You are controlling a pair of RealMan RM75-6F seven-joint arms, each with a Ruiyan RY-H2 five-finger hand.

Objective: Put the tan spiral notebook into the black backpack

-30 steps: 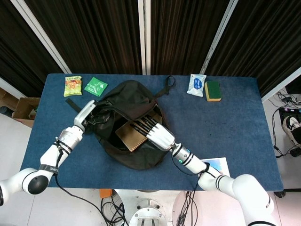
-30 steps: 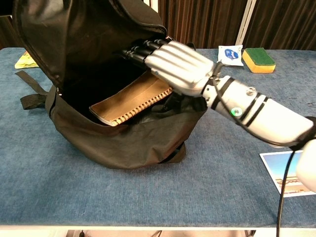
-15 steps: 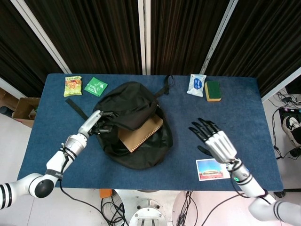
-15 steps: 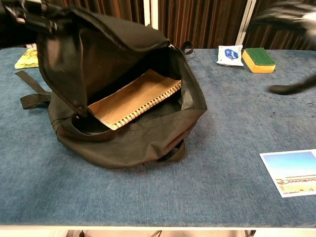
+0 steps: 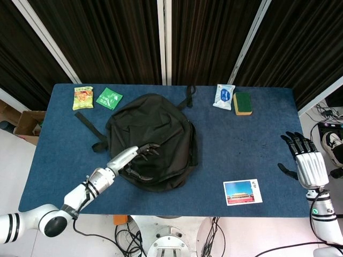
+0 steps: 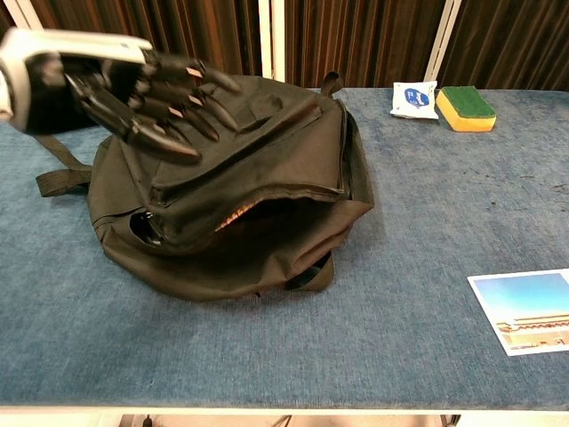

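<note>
Table [image 5: 257,144]: blue cloth top, black backpack [image 5: 155,136] lying near the middle, slightly left. Its front flap is down over the opening; in the chest view a narrow gap remains along the flap's lower edge.

Tan spiral notebook [image 6: 238,212]: inside the backpack. Only a thin tan sliver shows through the gap in the chest view, and the head view does not show it at all. The sliver is small, so I read it as the notebook's edge rather than seeing it plainly.

Left hand [image 5: 134,159]: over the near left part of the backpack, fingers spread and extended, holding nothing. From the chest view it appears to hover just above the flap; contact cannot be confirmed.

Right hand [image 5: 305,160]: well off to the right, over the table's edge, fingers apart, empty.

Judgement: placement looks essentially done; the step in hand is clearing off.
- Lift the left hand straight up, fingers kept splayed, so nothing snags the flap or the loose strap [image 5: 86,120].
- Avoid dragging across the fabric; that could pull the gap wider and let the notebook slide toward the opening.

Smaller items: postcard [image 5: 243,191] near the front right; sponge [image 5: 242,103], white packet [image 5: 224,96], green packet [image 5: 109,98] and snack bag [image 5: 83,98] along the far edge, all apart from the backpack.
</note>
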